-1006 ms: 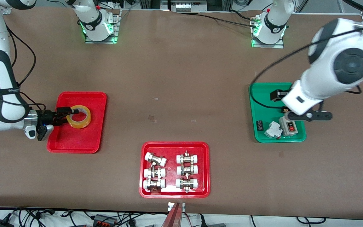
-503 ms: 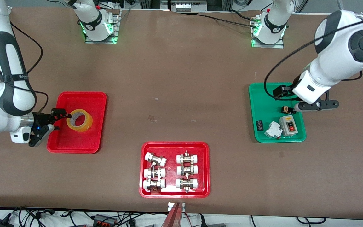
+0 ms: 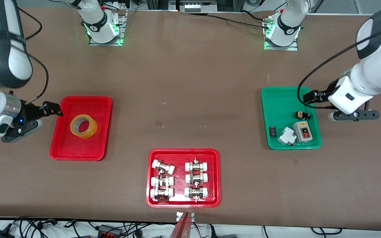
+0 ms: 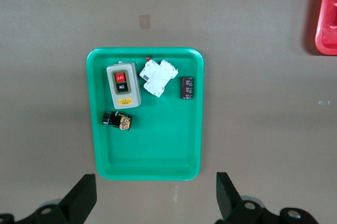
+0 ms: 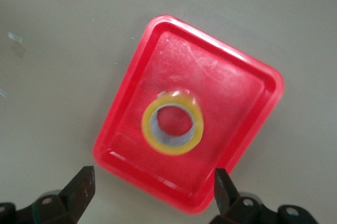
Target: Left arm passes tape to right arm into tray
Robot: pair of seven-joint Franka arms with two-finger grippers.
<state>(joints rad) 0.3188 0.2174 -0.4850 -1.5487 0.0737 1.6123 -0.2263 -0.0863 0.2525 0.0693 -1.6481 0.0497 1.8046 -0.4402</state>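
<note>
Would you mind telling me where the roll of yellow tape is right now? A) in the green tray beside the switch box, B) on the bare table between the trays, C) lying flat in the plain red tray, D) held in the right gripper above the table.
C: the tape lies flat on the floor of the plain red tray, and the open right gripper is clear of it, empty.

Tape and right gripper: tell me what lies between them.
Only the tray's rim and bare red floor separate the tape from the open right gripper, which is clearest in the front view.
</note>
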